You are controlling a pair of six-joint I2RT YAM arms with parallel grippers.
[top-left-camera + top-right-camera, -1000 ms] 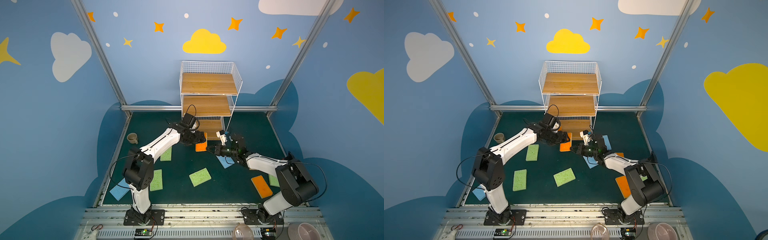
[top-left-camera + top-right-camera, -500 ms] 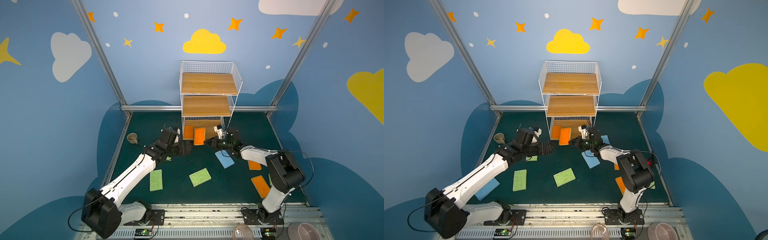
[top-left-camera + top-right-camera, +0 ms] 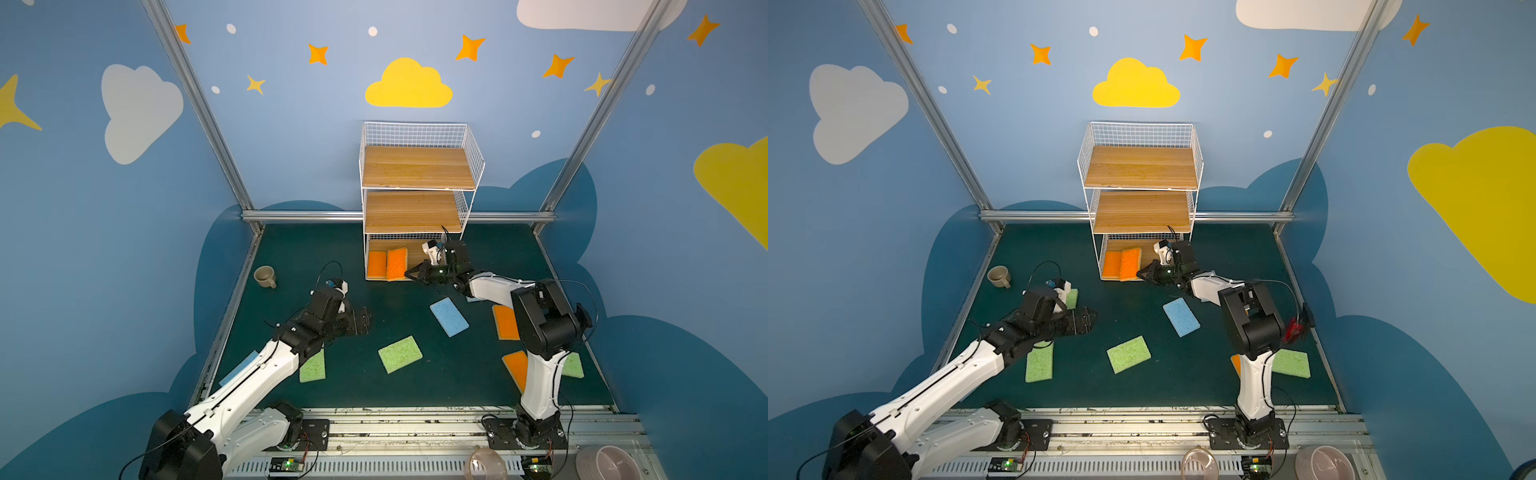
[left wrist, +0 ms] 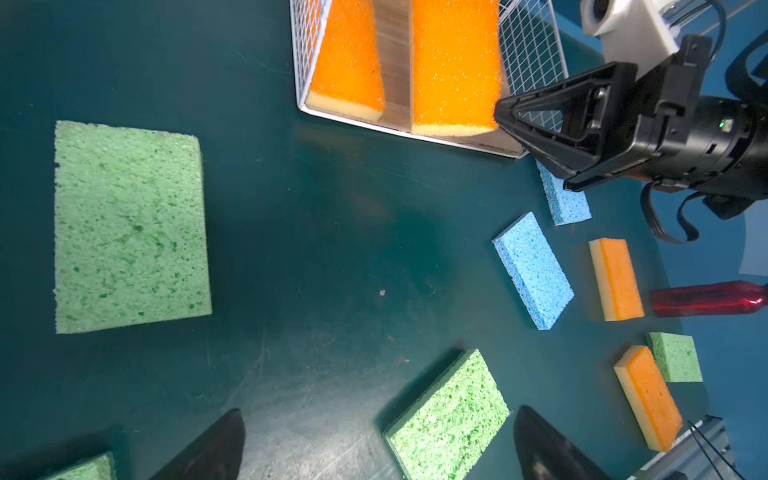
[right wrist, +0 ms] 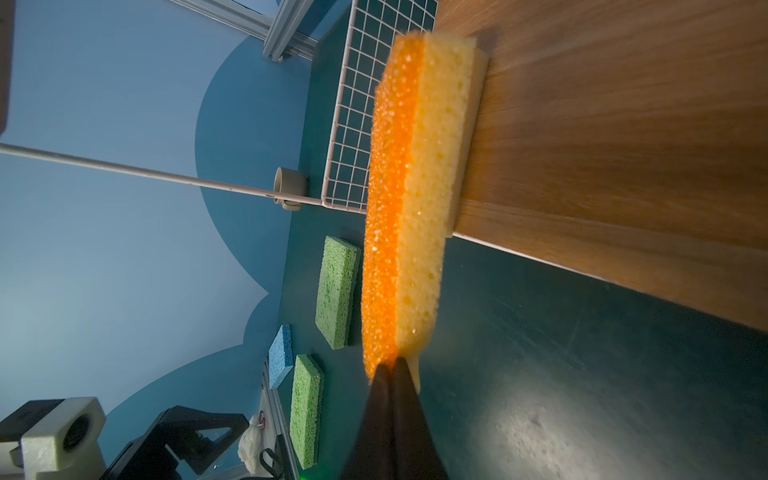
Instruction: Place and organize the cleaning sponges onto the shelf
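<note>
Everything turns on the right claw (image 3: 407, 273) and the orange sponge (image 3: 397, 264) on the bottom tier of the shelf (image 3: 417, 168), just below the centre of the frame in both top views. The claw's jaws are pressed together with nothing between them. Their tip sits against the sponge's right long side, by its front corner. The sponge's long axis runs front to back into the tier, so the claw comes in roughly across it from the right. In the right wrist view its near end hangs out past the front edge of the wooden board (image 5: 602, 124). A second orange sponge (image 3: 376, 264) lies just to its left in the top views, and the left wrist view shows a strip of bare board between them. I judge the next move to be a push along that long axis, deeper into the shelf. Pressure off that axis would likely swing the sponge toward its neighbour. The left claw (image 3: 368, 321), spread wide and holding nothing, hovers over the surface (image 3: 407, 386) at lower left of the frame, well apart from the shelf and nearer the green sponge (image 3: 400, 354)
</note>
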